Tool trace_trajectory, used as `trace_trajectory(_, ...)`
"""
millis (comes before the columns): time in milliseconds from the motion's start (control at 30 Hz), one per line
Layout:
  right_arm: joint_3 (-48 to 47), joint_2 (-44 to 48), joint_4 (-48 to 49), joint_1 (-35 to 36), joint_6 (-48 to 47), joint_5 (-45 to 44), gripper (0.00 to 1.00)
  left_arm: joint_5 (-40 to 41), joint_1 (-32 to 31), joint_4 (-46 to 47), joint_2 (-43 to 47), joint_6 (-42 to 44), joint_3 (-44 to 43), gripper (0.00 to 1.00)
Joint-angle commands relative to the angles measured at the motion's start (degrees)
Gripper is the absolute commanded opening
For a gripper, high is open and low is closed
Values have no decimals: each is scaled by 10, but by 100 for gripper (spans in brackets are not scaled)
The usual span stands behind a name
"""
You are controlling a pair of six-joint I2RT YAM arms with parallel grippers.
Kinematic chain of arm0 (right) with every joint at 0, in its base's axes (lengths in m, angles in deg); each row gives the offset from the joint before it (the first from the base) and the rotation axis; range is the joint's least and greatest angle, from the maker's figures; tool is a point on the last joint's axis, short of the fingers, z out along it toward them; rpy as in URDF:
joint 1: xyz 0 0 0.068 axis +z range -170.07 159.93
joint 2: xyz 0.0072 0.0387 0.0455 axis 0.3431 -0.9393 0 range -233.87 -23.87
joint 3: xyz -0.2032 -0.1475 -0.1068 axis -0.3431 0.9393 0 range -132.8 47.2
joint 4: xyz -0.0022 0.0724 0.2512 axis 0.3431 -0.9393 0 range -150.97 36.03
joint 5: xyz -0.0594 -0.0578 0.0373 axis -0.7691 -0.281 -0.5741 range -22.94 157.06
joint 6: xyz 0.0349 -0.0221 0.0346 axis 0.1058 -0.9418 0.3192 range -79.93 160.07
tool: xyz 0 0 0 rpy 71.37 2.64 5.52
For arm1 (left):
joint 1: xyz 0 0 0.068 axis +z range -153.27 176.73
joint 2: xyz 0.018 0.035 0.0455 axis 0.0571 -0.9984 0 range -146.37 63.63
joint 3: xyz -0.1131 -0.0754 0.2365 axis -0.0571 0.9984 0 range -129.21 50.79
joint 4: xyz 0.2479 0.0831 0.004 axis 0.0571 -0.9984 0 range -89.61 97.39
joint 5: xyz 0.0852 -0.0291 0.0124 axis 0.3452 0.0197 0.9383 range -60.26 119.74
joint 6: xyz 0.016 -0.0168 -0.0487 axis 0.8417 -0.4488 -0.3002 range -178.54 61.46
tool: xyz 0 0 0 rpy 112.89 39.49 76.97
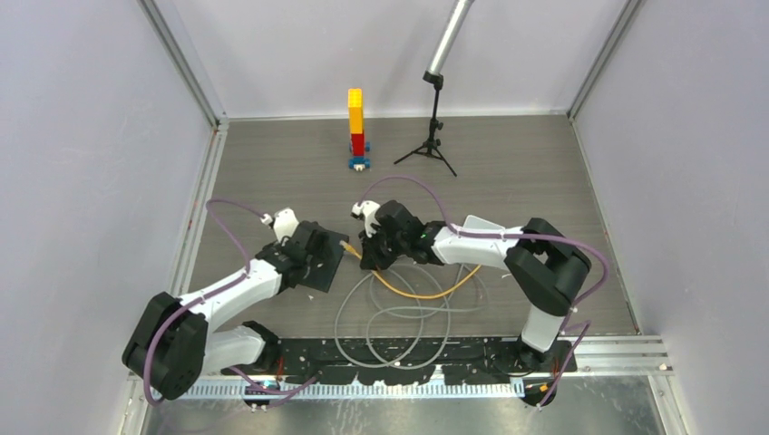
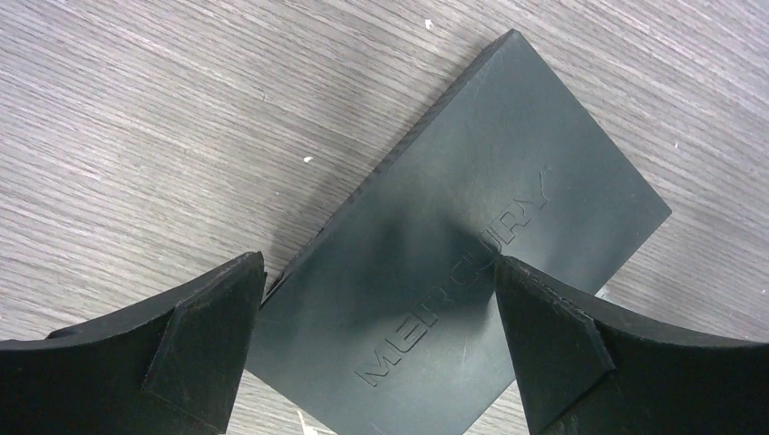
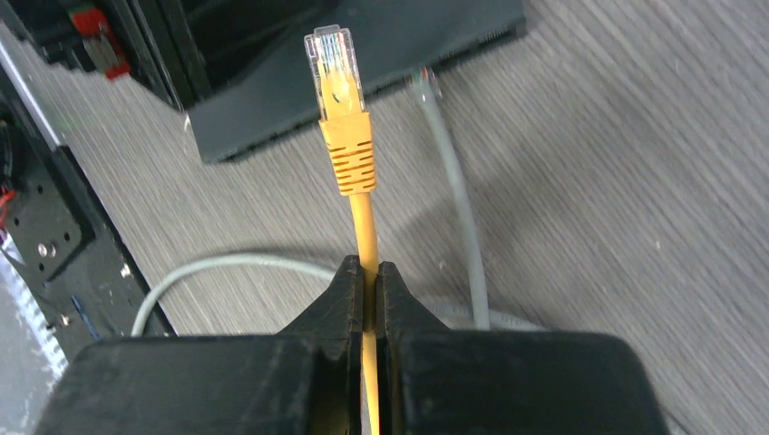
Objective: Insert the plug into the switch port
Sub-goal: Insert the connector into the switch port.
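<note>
The switch is a flat dark box [image 2: 490,199] marked MERCURY, not white; it lies on the table under my left gripper [image 1: 313,249]. That gripper [image 2: 376,344] is open, with one finger [image 2: 209,335] at the box's left edge and the other [image 2: 553,344] over its right part. My right gripper [image 3: 367,272] is shut on the yellow cable [image 3: 363,227] a little behind its clear plug [image 3: 334,59]. The plug points at the switch's side [image 3: 299,118] and stands a short way off; it also shows in the top view [image 1: 345,245]. The port openings are not visible.
A grey cable [image 3: 458,199] ends at the switch's side beside the yellow plug, and its loops [image 1: 399,326] lie near the arm bases. A white flat item [image 1: 483,224] sits behind the right arm. A brick tower [image 1: 356,122] and a small tripod [image 1: 433,136] stand at the back.
</note>
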Motion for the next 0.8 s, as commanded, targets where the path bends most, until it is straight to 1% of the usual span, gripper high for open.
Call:
trace_trajectory(0, -52, -38, 33, 10, 34, 5, 0, -8, 5, 12, -12, -28, 23, 100)
trace_trajectory(133, -58, -65, 42, 10, 40, -16, 0, -48, 5, 51, -33, -30, 45, 99)
trace_trajectory(233, -64, -78, 22, 11, 33, -52, 0, -80, 4, 91, -49, -21, 57, 98)
trace_trajectory(400, -69, -87, -25, 5, 10, -106, 0, -76, 5, 109, -69, -2, 43, 98)
trace_trajectory(467, -68, -85, -44, -2, -6, -105, 1, -74, 5, 112, -81, 8, 30, 98)
trace_trajectory(633, -67, -73, -96, -5, -71, -46, 1, -69, 6, 105, -102, 16, -1, 99)
trace_trajectory(767, -47, -50, -102, 2, -78, -43, 1, -45, 7, 74, -79, 6, 1, 100)
